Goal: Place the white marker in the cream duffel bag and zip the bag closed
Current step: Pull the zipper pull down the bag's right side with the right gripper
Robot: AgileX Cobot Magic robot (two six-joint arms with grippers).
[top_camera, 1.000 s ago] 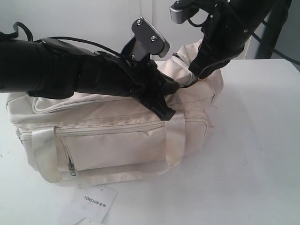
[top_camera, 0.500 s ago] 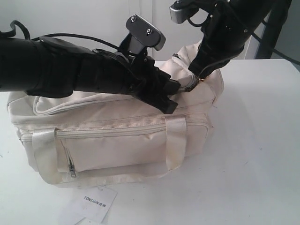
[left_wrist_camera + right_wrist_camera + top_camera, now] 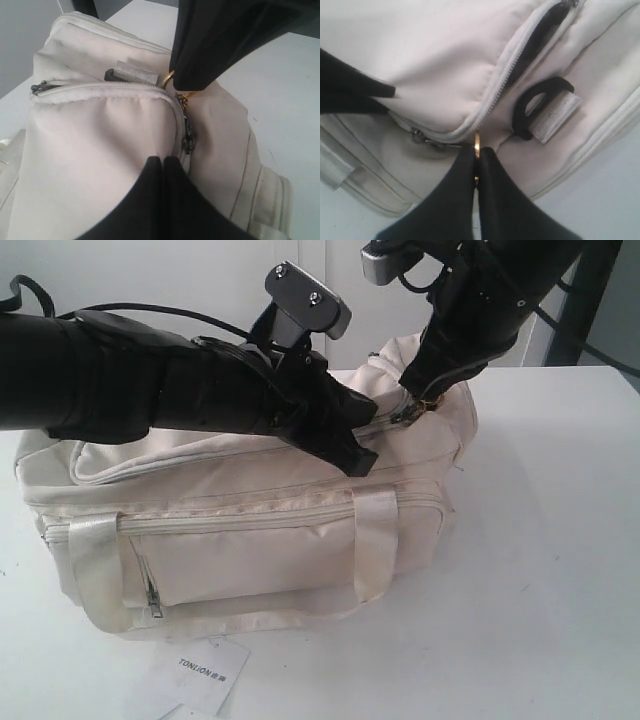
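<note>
At cream fabric duffel bag (image 3: pixel 250 540) end: my right gripper (image 3: pixel 476 152) pinches small gold ring (image 3: pixel 477 140).
On its top: left gripper (image 3: pixel 163 161), fingers pressed together.

Two black arms meet over the cream duffel bag (image 3: pixel 250 530) on the white bench (image 3: pixel 540 590).
The left claw (image 3: pixel 352 452) reaches across the bag's top, its tip pressed into the fabric just above one shiny front strap handle (image 3: pixel 375 540). The right claw (image 3: pixel 425 400) comes down at the bag's far end, pinched on a small gold ring (image 3: pixel 430 406) by the top zip. A white paper card (image 3: pixel 205 668) lies just in front of the bag.
</note>
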